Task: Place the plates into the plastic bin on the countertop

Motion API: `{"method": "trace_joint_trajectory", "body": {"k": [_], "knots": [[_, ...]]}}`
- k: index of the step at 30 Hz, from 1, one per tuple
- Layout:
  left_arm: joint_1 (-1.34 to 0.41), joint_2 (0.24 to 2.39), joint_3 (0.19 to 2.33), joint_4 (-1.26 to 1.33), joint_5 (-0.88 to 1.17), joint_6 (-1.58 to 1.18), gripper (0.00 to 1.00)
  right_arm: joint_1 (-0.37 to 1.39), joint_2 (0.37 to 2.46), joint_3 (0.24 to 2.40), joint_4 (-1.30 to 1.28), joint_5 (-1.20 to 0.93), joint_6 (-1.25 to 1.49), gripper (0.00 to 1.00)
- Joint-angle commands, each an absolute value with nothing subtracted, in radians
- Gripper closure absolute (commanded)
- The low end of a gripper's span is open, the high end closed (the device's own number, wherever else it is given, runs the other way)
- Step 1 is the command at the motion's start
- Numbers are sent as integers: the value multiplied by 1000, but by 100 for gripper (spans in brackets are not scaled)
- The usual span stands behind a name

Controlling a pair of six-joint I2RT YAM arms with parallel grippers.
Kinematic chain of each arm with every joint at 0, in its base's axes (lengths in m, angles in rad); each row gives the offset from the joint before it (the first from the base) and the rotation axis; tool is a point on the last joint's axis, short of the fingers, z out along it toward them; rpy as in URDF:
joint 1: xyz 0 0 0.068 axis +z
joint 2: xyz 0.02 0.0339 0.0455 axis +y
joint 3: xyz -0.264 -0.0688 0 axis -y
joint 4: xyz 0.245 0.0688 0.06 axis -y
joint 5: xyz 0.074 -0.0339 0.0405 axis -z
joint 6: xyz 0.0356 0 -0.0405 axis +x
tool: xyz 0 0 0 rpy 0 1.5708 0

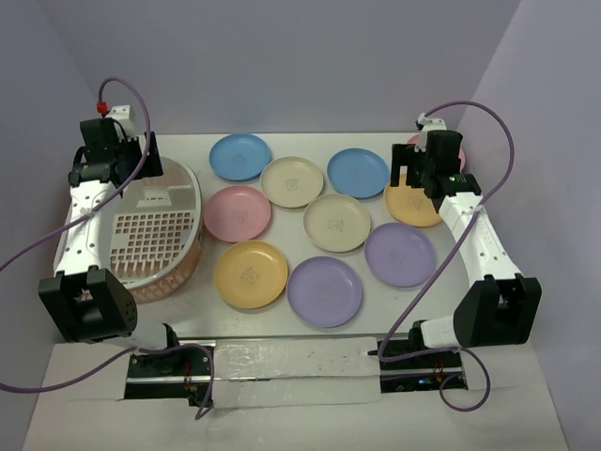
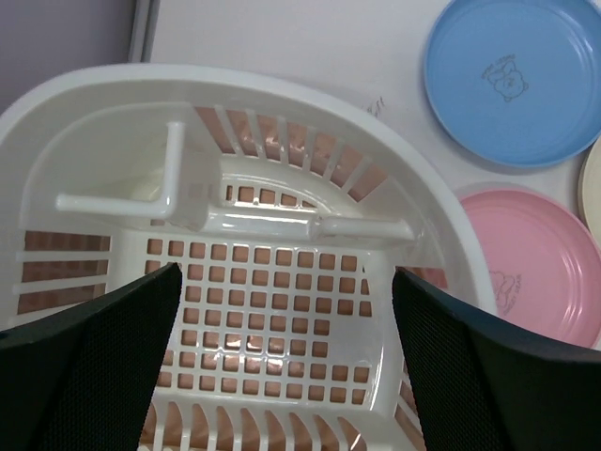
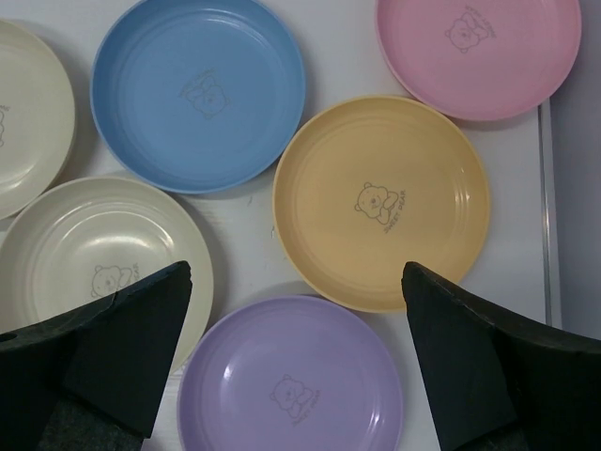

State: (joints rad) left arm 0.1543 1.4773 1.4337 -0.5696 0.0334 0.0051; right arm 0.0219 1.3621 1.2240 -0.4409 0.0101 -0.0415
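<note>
Ten plates lie on the white countertop (image 1: 310,334): two blue (image 1: 239,156) (image 1: 358,172), two cream (image 1: 292,181) (image 1: 337,223), pink (image 1: 237,213), two yellow-orange (image 1: 251,274) (image 1: 406,205), two lilac (image 1: 325,290) (image 1: 400,254). A second pink one (image 3: 479,52) sits at the far right, mostly hidden in the top view. The plastic bin (image 1: 198,216) stands at the left with no plate in it. My left gripper (image 1: 124,177) hangs open above the bin's far end (image 2: 235,80). My right gripper (image 1: 418,178) is open and empty above the yellow-orange plate (image 3: 380,202) and lilac plate (image 3: 291,376).
Lilac-grey walls bound the table at the back and both sides. A bent white bar (image 2: 169,193) stands inside the bin's far end. The table's right edge (image 3: 547,207) runs just beside the yellow-orange and pink plates. Cables loop from both wrists.
</note>
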Motion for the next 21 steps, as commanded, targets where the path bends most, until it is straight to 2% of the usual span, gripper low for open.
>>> {"method": "trace_joint_trajectory", "body": {"k": [1, 7, 9, 11, 15, 16, 17, 18, 21], "knots": [[65, 1477, 1557, -515, -101, -28, 1, 23, 1366, 1263, -446, 5, -38, 0], [-96, 1573, 1747, -487, -124, 20, 1, 13, 1378, 1258, -453, -22, -37, 0], [-139, 1642, 1814, -508, -26, 43, 1, 9, 1378, 1258, -457, -28, -38, 0], [-201, 1694, 1836, -494, -10, 78, 1, 8, 1375, 1257, -459, -33, -41, 0], [-325, 1840, 1946, -541, -117, 202, 1, 8, 1371, 1248, -459, -52, -41, 0], [-344, 1891, 1985, -573, -147, 217, 3, 8, 1371, 1247, -459, -53, -41, 0], [-358, 1988, 2048, -623, -136, 230, 12, 8, 1371, 1243, -460, -55, -41, 0], [-360, 2024, 2102, -665, -112, 228, 15, 8, 1373, 1241, -460, -58, -41, 0], [-360, 2109, 2148, -695, -26, 230, 16, 8, 1373, 1241, -465, -59, -47, 0]]}}
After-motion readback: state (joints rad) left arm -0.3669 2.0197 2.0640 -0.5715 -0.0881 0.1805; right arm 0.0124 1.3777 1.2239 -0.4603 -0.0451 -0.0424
